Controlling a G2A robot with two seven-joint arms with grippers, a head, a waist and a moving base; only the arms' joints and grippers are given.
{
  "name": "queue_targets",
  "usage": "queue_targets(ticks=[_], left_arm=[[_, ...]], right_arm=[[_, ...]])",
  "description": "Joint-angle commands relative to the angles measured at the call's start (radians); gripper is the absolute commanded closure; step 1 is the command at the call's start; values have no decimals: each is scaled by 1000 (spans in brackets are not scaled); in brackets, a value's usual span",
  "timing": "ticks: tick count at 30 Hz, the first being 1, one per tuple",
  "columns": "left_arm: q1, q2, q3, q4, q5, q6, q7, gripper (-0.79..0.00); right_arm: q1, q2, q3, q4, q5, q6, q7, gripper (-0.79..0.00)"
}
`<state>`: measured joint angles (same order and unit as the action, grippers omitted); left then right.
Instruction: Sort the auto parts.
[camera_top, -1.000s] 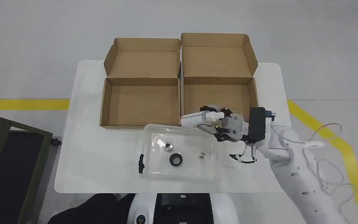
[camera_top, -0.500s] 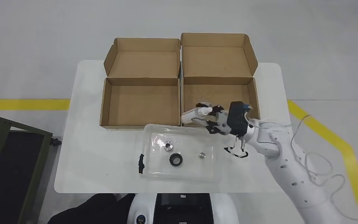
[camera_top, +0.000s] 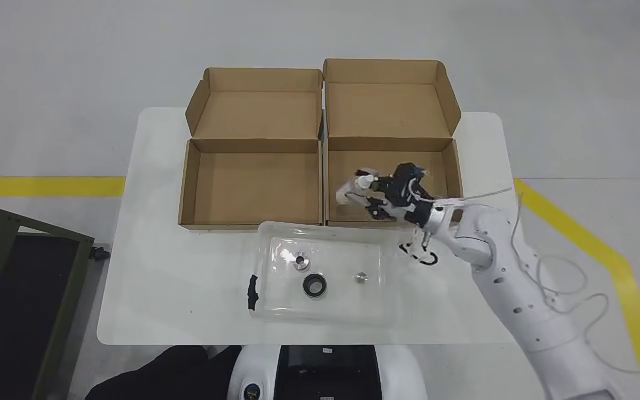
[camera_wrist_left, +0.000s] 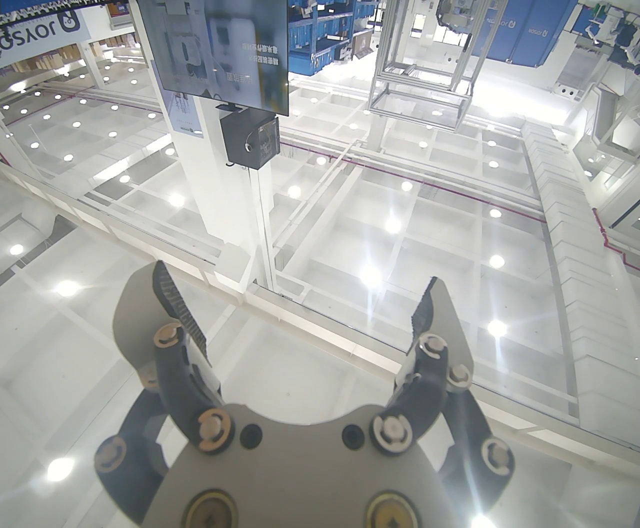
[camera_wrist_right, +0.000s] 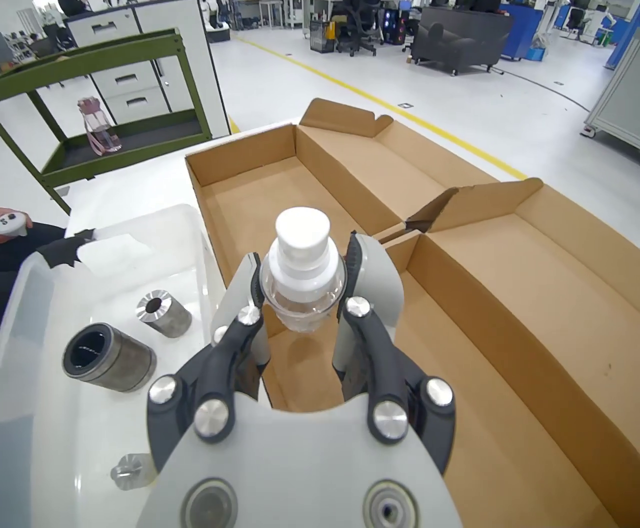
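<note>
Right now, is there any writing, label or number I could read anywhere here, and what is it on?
Cardboard boxes, spray bottle, metal parts: no print visible.
Hanging banner: large letters, reversed and cut off at the edge; not readable whole.
Dark screen: lines of characters, too blurred to read.
Blue panel: a small logo, too small to read.

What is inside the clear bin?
Three metal parts: a bearing sleeve, a short cylinder, a small stud. The right gripper hides part of the bin floor in its wrist view.
</note>
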<state>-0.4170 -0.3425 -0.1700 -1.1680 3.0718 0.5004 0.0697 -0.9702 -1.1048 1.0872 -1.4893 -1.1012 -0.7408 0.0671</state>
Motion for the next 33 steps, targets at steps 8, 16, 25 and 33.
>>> queue_targets(ticks=[8, 16, 25, 33], left_arm=[[0, 0, 0, 0, 0, 0, 0, -785], [0, 0, 0, 0, 0, 0, 0, -785], [0, 0, 0, 0, 0, 0, 0, -785], [0, 0, 0, 0, 0, 0, 0, -785]], right_arm=[[30, -12, -31, 47, -33, 60, 39, 0], [60, -24, -62, 85, -69, 107, 68, 0], [87, -37, -88, 127, -92, 139, 87, -68], [95, -46, -102, 149, -110, 162, 85, -366]])
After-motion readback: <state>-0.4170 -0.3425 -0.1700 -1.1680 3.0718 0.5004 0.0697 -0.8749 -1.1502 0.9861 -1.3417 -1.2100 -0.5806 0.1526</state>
